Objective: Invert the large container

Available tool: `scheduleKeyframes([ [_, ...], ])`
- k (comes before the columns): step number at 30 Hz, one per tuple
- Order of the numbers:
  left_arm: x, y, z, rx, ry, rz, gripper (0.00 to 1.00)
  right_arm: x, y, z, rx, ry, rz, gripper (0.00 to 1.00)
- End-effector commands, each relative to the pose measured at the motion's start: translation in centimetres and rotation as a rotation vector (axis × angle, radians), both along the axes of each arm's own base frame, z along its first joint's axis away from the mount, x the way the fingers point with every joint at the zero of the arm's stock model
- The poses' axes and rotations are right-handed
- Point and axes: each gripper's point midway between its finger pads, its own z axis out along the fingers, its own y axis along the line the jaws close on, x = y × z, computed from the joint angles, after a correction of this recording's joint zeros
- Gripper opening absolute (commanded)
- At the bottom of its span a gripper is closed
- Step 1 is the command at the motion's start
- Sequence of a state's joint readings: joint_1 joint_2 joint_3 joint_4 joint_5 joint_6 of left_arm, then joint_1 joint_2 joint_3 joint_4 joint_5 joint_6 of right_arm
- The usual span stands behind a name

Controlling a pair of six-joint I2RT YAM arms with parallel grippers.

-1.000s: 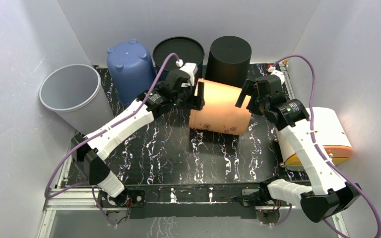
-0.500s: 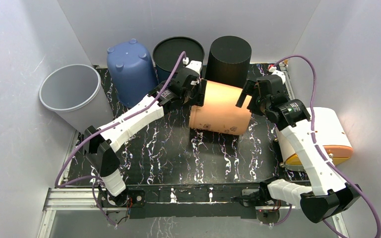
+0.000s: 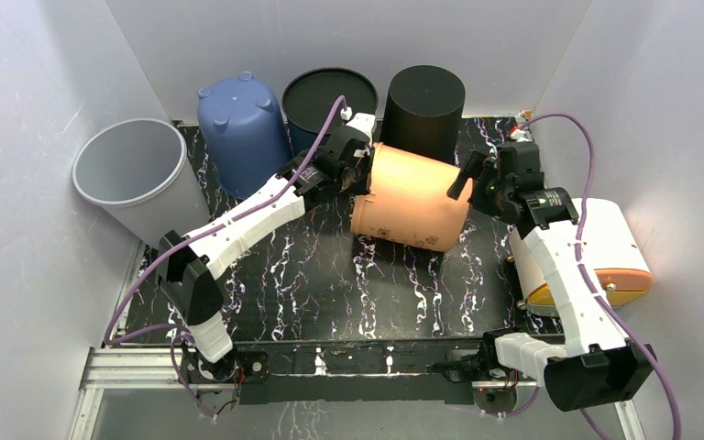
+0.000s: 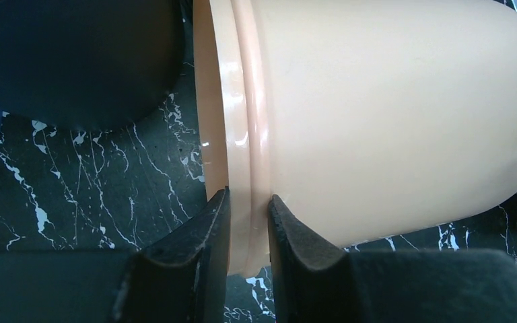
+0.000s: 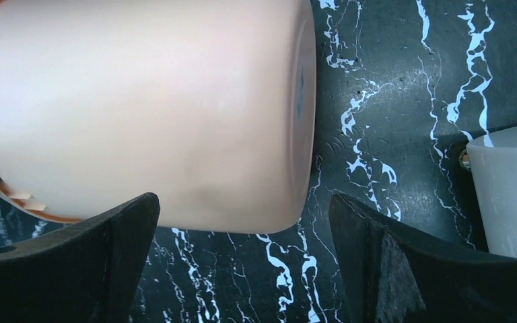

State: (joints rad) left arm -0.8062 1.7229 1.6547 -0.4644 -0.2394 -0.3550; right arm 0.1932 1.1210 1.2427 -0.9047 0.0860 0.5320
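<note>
1. Here, the left gripper (image 4: 249, 196) has its two black fingers (image 4: 210, 232) pinched together on the thick lip of a peach bin (image 4: 390, 114), one finger on each side of the lip.
2. The peach bin (image 3: 412, 197) lies on its side near the back of the table (image 3: 330, 284). Its open end faces the left arm and its closed bottom faces the right arm.
3. The right gripper (image 5: 242, 202) has its fingers spread wide apart and holds nothing. The wrist view shows the bin's closed end (image 5: 141, 101) just ahead of the two fingers, not touching either one.
4. From above, the right gripper (image 3: 475, 174) sits just beside the bin's bottom end, on the right side of the table.
5. The table has a black top with white marble veins.
6. Behind the bin stands a black cylinder (image 3: 422, 105), closed end up, very close to the bin.
7. Left of it is a round black tub (image 3: 330, 96) with its mouth up, and next to that a blue bucket (image 3: 238, 119) turned bottom up.
8. A grey bucket (image 3: 133, 170) stands open at the far left edge.
9. A white container with an orange band (image 3: 600, 247) lies at the right edge, behind the right arm.
</note>
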Motion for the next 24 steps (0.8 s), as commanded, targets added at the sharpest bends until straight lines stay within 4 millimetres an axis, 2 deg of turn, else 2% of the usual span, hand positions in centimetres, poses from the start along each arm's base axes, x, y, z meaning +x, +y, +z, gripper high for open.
scheduleKeyframes([
  [1, -0.5, 0.4, 0.5, -0.023, 0.002, -0.010, 0.15, 2.5, -0.6, 1.1, 0.134, -0.087, 0.047, 0.98],
  [6, -0.7, 0.5, 0.5, -0.032, 0.014, -0.014, 0.10, 4.4, -2.3, 0.1, 0.192, -0.096, 0.019, 0.98],
  [10, -0.9, 0.8, 0.4, -0.035, 0.022, -0.016, 0.10, 4.9, -2.4, -1.1, 0.228, -0.089, 0.031, 0.98],
  [18, -1.6, 0.9, -0.3, -0.044, 0.054, -0.034, 0.08, 4.7, 1.0, -0.9, 0.398, -0.145, 0.186, 0.98],
  [24, -2.1, 0.6, -0.7, -0.058, 0.074, -0.053, 0.06, 3.1, 3.0, 0.9, 0.488, -0.180, 0.283, 0.98],
])
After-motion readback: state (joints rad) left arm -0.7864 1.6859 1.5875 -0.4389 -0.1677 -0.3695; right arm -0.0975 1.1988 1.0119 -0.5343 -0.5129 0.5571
